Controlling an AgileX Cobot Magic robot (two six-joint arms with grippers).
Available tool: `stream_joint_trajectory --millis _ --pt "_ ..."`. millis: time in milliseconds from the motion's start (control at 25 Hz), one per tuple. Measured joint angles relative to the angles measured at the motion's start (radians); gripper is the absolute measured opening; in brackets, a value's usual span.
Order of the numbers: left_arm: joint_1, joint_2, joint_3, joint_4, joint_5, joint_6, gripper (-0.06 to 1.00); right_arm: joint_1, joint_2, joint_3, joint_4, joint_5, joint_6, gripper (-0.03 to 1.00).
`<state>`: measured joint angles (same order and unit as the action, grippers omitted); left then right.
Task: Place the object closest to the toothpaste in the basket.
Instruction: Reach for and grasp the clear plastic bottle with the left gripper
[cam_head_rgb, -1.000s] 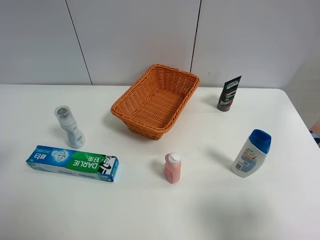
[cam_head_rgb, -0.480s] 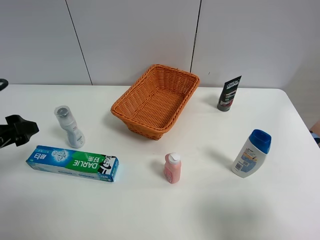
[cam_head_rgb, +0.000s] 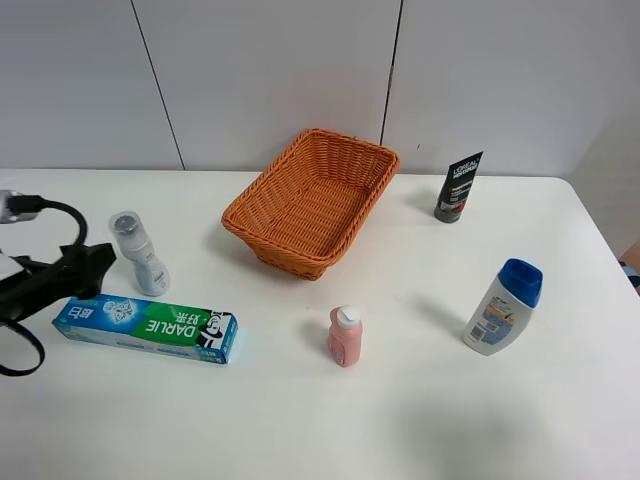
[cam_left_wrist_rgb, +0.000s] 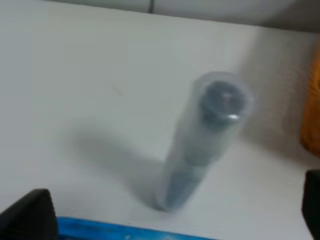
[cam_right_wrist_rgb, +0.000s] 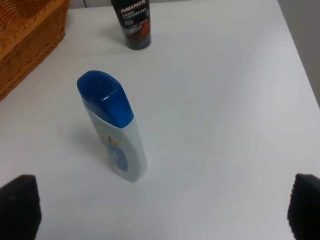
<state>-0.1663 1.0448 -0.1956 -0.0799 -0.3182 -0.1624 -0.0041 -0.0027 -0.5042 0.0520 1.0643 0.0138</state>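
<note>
Hovering just beside the roll-on bottle (cam_head_rgb: 140, 258), the left gripper (cam_head_rgb: 98, 268) is gaping wide open, gripping nothing; that bottle's standing by the toothpaste (cam_head_rgb: 145, 327), the basket (cam_head_rgb: 285, 255) is sitting empty, so everything's pending.

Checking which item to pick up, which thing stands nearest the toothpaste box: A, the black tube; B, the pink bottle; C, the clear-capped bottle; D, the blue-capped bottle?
C: the clear-capped bottle stands just behind the toothpaste box in the high view, while the pink bottle is clearly farther off.
</note>
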Motion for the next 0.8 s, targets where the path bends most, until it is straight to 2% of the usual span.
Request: stream_joint_trajectory --millis 240,440,600,680,800 --pt "-0.143 0.336 -0.003 0.003 -0.304 0.000 0.99 0.000 0.000 0.000 0.000 0.000 0.000 0.99" --pt "-0.155 0.586 -0.005 0.006 -0.553 0.000 0.99 0.000 0.000 0.000 0.000 0.000 0.000 0.99" --pt "-0.155 0.694 -0.005 -0.002 -0.717 0.001 0.99 0.000 0.000 0.000 0.000 0.000 0.000 0.99" --pt "-0.153 0.716 -0.005 -0.022 -0.765 0.001 0.99 0.000 0.000 0.000 0.000 0.000 0.000 0.99" --pt "-0.108 0.725 -0.005 -0.028 -0.799 0.002 0.99 0.000 0.000 0.000 0.000 0.000 0.000 0.99"
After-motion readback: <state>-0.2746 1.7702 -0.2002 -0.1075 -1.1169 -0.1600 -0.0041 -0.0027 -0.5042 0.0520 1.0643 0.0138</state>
